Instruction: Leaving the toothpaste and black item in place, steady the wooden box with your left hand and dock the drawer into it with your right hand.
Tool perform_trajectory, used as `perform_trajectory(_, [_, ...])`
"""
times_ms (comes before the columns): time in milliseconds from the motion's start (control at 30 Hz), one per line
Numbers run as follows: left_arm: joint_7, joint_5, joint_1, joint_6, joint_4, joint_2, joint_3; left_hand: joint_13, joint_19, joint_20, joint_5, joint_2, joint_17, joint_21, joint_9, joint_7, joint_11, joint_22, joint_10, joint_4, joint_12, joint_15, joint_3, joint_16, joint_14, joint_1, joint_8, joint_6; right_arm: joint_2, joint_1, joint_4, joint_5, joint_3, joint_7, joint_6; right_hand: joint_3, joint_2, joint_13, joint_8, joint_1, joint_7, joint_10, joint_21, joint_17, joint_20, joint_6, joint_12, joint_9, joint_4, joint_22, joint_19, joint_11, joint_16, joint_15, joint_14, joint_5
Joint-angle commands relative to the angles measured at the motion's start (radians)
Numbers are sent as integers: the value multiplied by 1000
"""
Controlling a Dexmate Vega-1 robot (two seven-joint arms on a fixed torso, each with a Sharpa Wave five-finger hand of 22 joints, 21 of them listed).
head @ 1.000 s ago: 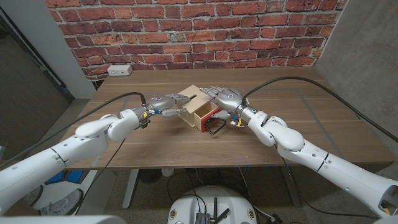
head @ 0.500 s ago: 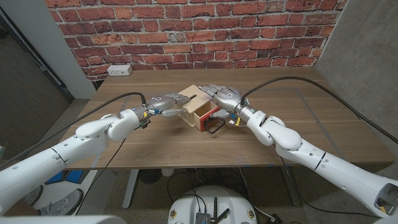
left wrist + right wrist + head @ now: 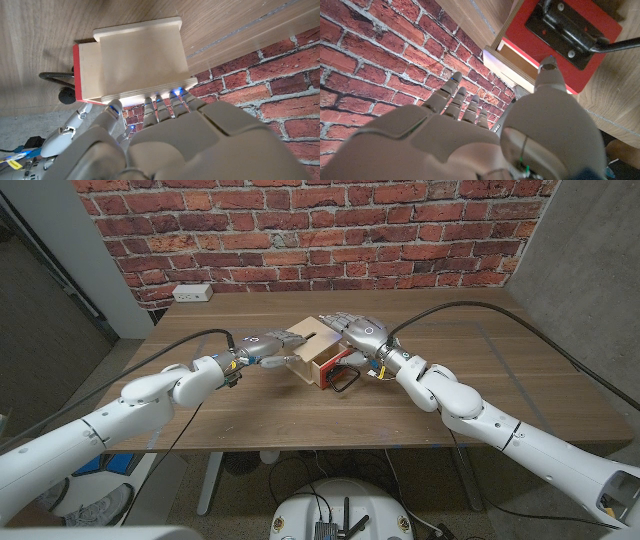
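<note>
The pale wooden box [image 3: 312,345] lies at the table's middle. Its drawer, with a red front [image 3: 341,364] and a black wire handle [image 3: 348,383], sits partway out and faces the robot's right. My left hand [image 3: 262,344] presses its straight fingertips [image 3: 165,102] against the box [image 3: 137,60] on the side next to the drawer's front. My right hand [image 3: 358,335] reaches over the box top, and its thumb [image 3: 549,75] pushes on the red front [image 3: 557,47] beside the black handle plate [image 3: 565,27].
The brown table [image 3: 480,380] stretches wide on both sides of the box. A white wall socket [image 3: 192,293] sits at the back left under the brick wall. Black cables run along both arms.
My right hand has shifted left toward the box, and the red-fronted drawer has slid deeper into it. The left hand has stayed against the box.
</note>
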Motion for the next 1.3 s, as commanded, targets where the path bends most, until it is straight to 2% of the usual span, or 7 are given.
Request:
perform_trajectory(33, [-3, -1, 0, 1, -1, 0, 0, 4, 7, -141, 0, 78, 4, 2, 4, 0, -1, 3, 9, -4, 5, -85, 8, 5, 10, 8, 5, 11, 11, 18, 25, 13, -10, -14, 4, 1, 4, 2, 8, -10, 1, 7, 6, 2, -2, 8, 7, 3, 5, 3, 10, 1, 7, -6, 9, 7])
perform_trajectory(1300, [-17, 0, -21, -3, 14, -16, 17, 4, 9, -141, 0, 78, 4, 1, 4, 2, 0, 3, 13, -2, 3, -84, 12, 3, 15, 5, 5, 21, 80, 79, 126, 42, -65, -91, -8, -8, 11, 3, 11, -39, 0, 23, 4, 2, 3, 24, 8, 3, 19, 3, 16, 12, 11, -3, 15, 25])
